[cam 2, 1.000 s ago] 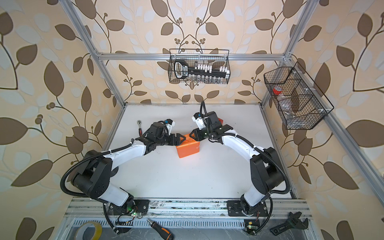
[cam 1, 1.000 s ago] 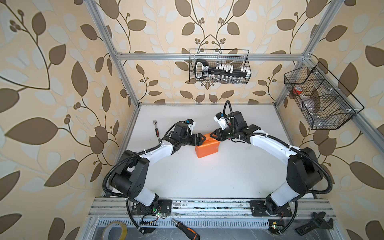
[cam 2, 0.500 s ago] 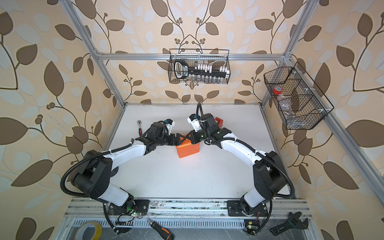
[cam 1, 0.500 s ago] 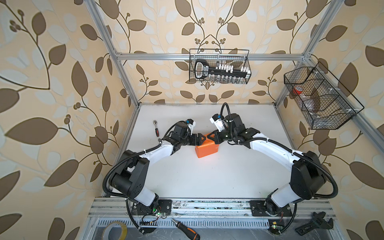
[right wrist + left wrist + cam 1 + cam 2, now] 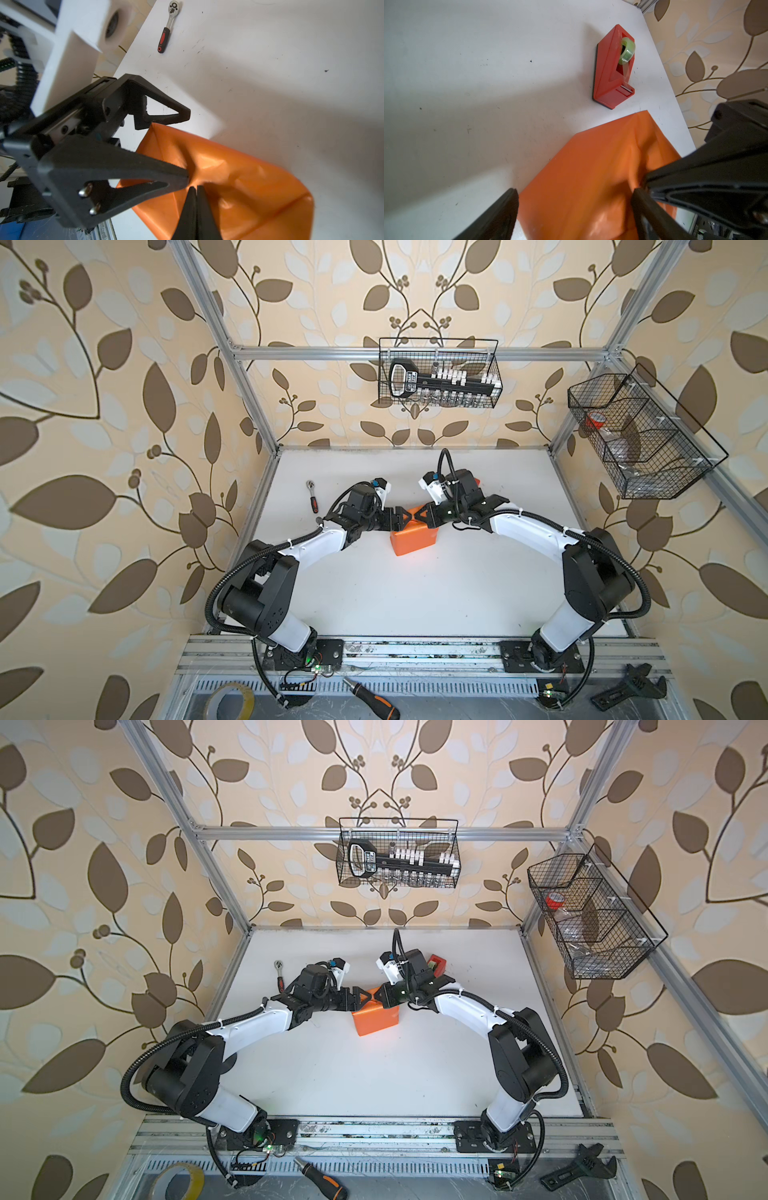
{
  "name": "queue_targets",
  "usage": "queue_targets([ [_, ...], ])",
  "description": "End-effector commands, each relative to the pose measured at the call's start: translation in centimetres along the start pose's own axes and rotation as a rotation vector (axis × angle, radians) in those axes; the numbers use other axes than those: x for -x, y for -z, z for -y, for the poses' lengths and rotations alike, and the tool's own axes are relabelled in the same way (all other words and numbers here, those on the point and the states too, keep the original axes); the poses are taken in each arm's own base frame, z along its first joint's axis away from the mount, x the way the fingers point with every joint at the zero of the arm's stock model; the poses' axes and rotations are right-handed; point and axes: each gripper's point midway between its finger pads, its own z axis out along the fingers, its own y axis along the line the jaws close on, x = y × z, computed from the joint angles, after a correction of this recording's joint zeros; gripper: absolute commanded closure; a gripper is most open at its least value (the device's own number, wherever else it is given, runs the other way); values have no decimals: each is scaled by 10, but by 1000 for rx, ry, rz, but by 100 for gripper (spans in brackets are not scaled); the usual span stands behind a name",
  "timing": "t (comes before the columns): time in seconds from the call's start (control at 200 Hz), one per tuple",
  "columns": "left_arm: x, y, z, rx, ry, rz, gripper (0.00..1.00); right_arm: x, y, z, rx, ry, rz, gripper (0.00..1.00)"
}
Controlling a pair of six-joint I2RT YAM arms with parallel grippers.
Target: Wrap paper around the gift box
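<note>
The gift box is hidden under the bright orange paper (image 5: 415, 537) (image 5: 374, 1020), which covers it as a creased parcel mid-table. My left gripper (image 5: 400, 519) (image 5: 574, 193) is open, and its fingers (image 5: 508, 207) straddle the parcel's far-left end without closing on it. My right gripper (image 5: 420, 514) (image 5: 196, 188) is shut. Its tips rest against a puckered fold of the paper (image 5: 239, 182), right beside the tip of one of the left gripper's fingers (image 5: 182, 174). I see no paper between the right jaws.
A red tape dispenser (image 5: 610, 68) (image 5: 436, 963) stands behind the right wrist. A ratchet (image 5: 312, 495) (image 5: 167, 31) lies at the back left. Wire baskets (image 5: 440, 373) (image 5: 640, 439) hang on the walls. A tape roll (image 5: 230, 701), a screwdriver (image 5: 374, 695) and a wrench (image 5: 623, 691) lie beyond the front rail.
My right gripper has shut and moved left over the parcel until its tips meet the paper beside the left gripper. The left arm has stayed still and open.
</note>
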Motion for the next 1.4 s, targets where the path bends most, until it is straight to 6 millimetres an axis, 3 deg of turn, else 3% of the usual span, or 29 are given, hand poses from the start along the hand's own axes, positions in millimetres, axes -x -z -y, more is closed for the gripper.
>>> queue_targets([
  [0.0,-42,-2,-29,100,29,-132,14,11,5,15,-36,-15,17,95],
  [0.16,-42,-3,-29,96,34,-133,14,17,25,-4,13,-6,52,94],
  [0.36,-43,-4,-29,93,35,-135,14,-9,25,-22,53,-4,35,94],
  [0.675,-43,-4,-29,95,36,-135,14,-39,7,-20,51,-27,-43,95],
  [0.91,-42,-5,-29,94,37,-134,14,-54,20,-22,49,-32,-45,95],
  [1.064,-39,-5,-27,95,33,-135,14,-60,38,-29,55,-10,-33,94],
  [1.219,-18,-1,-14,70,25,-98,12,-57,64,-23,15,10,37,88],
  [1.394,41,23,21,35,-30,28,6,-61,78,4,-172,46,124,72],
])
